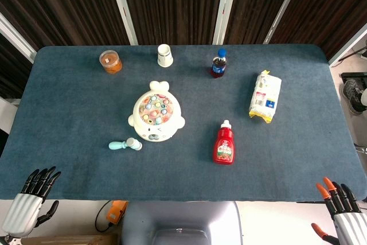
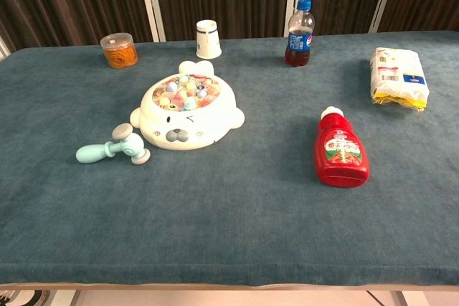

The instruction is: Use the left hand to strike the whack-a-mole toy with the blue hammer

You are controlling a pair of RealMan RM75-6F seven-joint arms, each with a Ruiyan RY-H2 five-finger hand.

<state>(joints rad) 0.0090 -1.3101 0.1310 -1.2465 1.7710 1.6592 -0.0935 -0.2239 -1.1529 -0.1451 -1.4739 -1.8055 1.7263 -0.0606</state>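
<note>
The white bear-shaped whack-a-mole toy (image 1: 155, 112) (image 2: 188, 112) with coloured pegs sits left of the table's middle. The pale blue hammer (image 1: 125, 144) (image 2: 113, 147) with a grey head lies on the cloth just front-left of the toy. My left hand (image 1: 31, 199) hovers off the table's front-left corner, fingers spread and holding nothing. My right hand (image 1: 343, 213) hangs off the front-right corner, fingers apart and empty. Neither hand shows in the chest view.
On the blue cloth table (image 1: 74, 107): an orange jar (image 1: 110, 61) back left, a white cup (image 1: 164, 55), a cola bottle (image 1: 218, 64), a white-and-yellow packet (image 1: 265, 96) at the right, and a red ketchup bottle (image 1: 225, 143) lying near the front.
</note>
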